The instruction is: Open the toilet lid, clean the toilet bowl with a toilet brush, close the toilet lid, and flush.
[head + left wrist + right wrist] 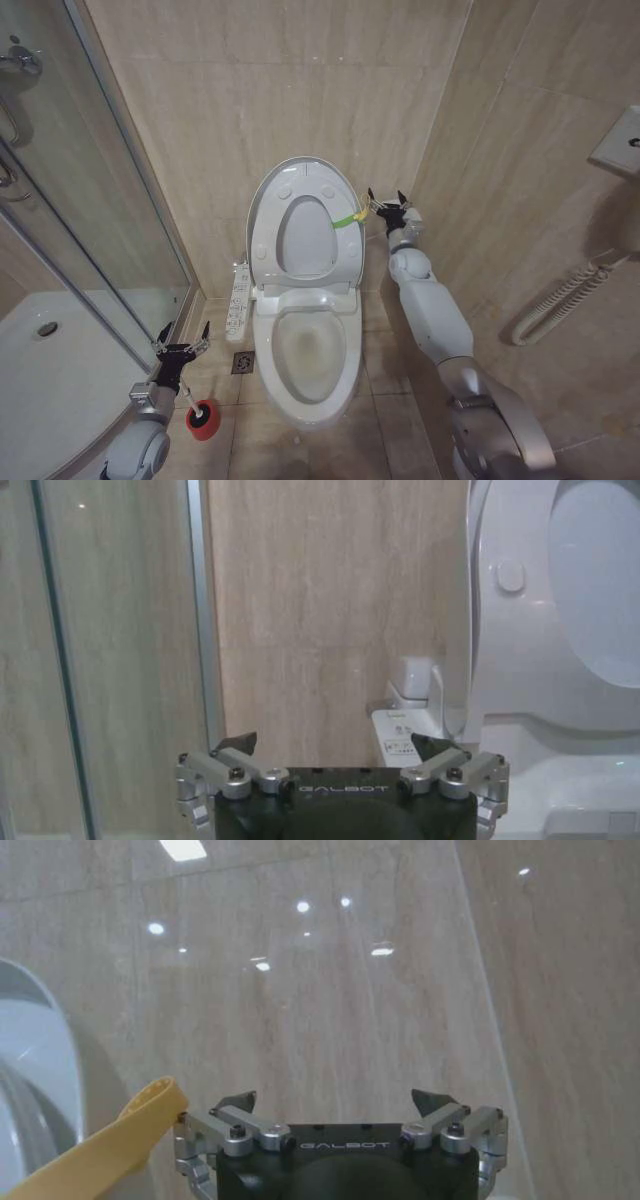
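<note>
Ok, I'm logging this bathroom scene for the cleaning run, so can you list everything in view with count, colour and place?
toilet lid: one, white, raised upright against the back wall
strap: one, green-yellow, at the lid's edge beside the right end effector
toilet bowl: one, white, on the floor at centre, uncovered
button panel: one, white, long, along the bowl's left side
toilet brush: one, in a red holder, on the floor left of the bowl
floor drain: one, dark, between holder and bowl
shower tray: one, white, far left behind glass
left end effector: open, above the brush holder
right end effector: open, beside the strap
</note>
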